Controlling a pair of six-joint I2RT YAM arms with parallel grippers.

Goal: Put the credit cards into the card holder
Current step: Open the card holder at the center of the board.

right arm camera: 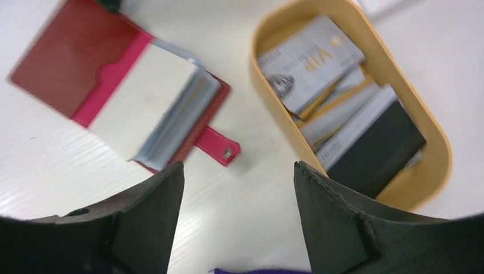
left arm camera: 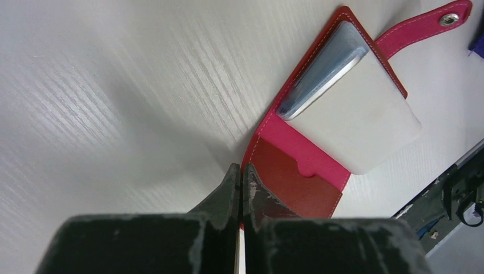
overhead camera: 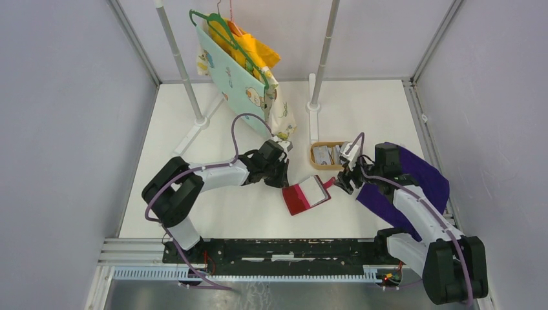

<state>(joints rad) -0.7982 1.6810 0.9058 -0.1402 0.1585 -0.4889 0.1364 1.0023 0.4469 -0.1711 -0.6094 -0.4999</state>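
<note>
The card holder lies opened flat near the middle of the white desk, between the two arms. Its dark-red cover is spread to the left and its snap tab points right. A stack of clear sleeves under a pale sheet sits on its pink lining, fanned slightly at the tab side.

The left gripper reaches in from the left to the holder's far-left corner. In the left wrist view its jaws are clenched almost together over the edge of the dark-red cover, and they appear to pinch that corner.

The right gripper hangs just right of the tab. Its jaws are spread wide and grasp nothing, and the right wrist view shows bare desk between the fingers.

The credit cards are in the oval wooden tray, which stands just far and right of the holder and apart from it. Several pale printed cards overlap one another there, one marked "VIP", and a black card lies at one end. No card is seen loose on the desk.

At the far side, a pale green printed garment and a yellow one hang from a green hanger between two rack poles. A purple cloth lies along the right arm near the desk's right edge.
</note>
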